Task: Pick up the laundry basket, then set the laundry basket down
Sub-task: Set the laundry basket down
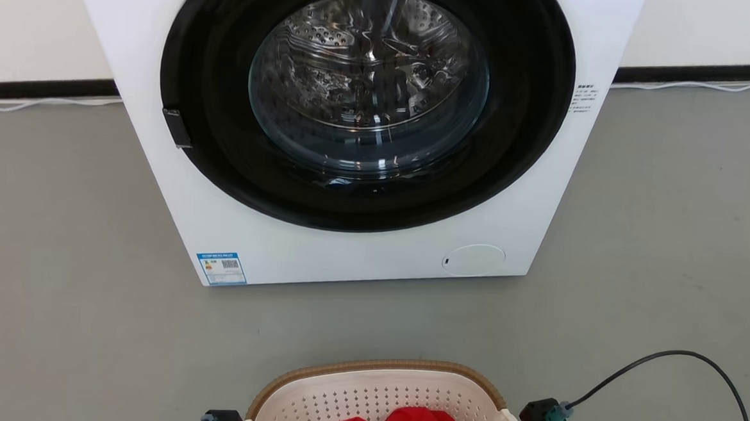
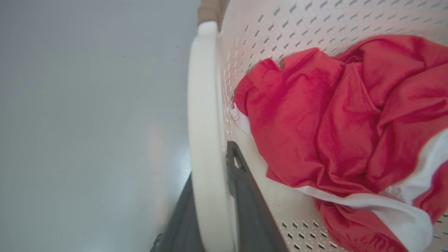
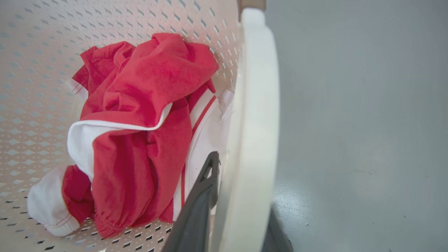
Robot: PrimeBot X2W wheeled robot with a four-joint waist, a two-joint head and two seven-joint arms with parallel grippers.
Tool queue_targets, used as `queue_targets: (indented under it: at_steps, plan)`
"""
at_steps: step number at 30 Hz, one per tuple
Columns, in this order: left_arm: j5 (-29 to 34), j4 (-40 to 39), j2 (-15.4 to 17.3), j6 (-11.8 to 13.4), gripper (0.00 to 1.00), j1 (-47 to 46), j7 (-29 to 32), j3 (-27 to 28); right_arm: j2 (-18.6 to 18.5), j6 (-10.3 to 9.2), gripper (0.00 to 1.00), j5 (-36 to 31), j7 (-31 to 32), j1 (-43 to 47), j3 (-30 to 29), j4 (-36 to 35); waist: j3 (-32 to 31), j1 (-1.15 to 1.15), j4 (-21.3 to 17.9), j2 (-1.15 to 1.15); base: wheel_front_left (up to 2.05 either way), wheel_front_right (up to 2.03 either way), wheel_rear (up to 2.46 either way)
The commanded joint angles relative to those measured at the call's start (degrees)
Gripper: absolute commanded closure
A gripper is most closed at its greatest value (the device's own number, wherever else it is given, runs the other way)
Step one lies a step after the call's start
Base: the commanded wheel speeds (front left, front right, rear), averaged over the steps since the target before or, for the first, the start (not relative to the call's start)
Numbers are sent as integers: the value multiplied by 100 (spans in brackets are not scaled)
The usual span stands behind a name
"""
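- The laundry basket (image 1: 379, 367) sits at the bottom edge of the head view, on the robot's side of the washing machine (image 1: 347, 260) and well apart from it. Its near half is cut off by the frame.
- Whether the basket rests on the grey floor (image 1: 56, 283) or hangs above it cannot be told.
- Left jaws: nearly closed and clamped across the white left handle (image 2: 206, 105). The inner finger (image 2: 245, 196) lies against the basket wall side. The outer finger (image 2: 180, 217) is mostly hidden behind the handle.
- Right jaws: nearly closed and clamped across the right handle (image 3: 255, 105). The inner finger (image 3: 199, 206) is in view, while the outer finger (image 3: 276, 231) shows as a dark sliver.
- Basket material: cream plastic, with walls pierced by rows of small slots. The rim is brown with a woven look. The handles are smooth, rounded loops.
- Contents: a crumpled red and white garment (image 3: 147, 105) of soft cloth with stitched hems. Its full shape cannot be made out.
- Washing machine: white and box-shaped. It has a round glass door (image 1: 368, 101) in a wide black ring, with a perforated steel drum visible behind the glass. The top is cut off.
- The print on the blue label (image 1: 221, 268) is too small to read.
- A black cable (image 1: 694, 359) arcs over the floor at the right.
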Motion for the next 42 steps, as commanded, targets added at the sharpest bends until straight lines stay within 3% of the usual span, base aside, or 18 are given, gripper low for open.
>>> queue_targets:
  at_steps: [1, 15, 33, 42]
  plan:
    - [13, -51, 40, 3, 100, -221, -110, 61, 175, 102, 100, 7, -136, -127, 104, -123, 88, 0, 9, 0, 0, 0, 0]
    - [-13, -94, 40, 12, 100, -919, -497, 133, 175, 102, 100, 135, -618, -775, -61, -46, 1040, 0, 73, 0, 0, 0, 0]
    - [187, -47, 81, 55, 100, -2690, -1126, 214, 175, 102, 100, 60, -1938, -2266, -331, 387, 3178, 0, 288, 0, 0, 0, 0]
    - [345, -121, 58, 98, 100, -3422, -1299, 205, 112, 102, 100, -76, -2250, -2877, -565, 598, 4155, 0, 428, 0, 0, 0, 0]
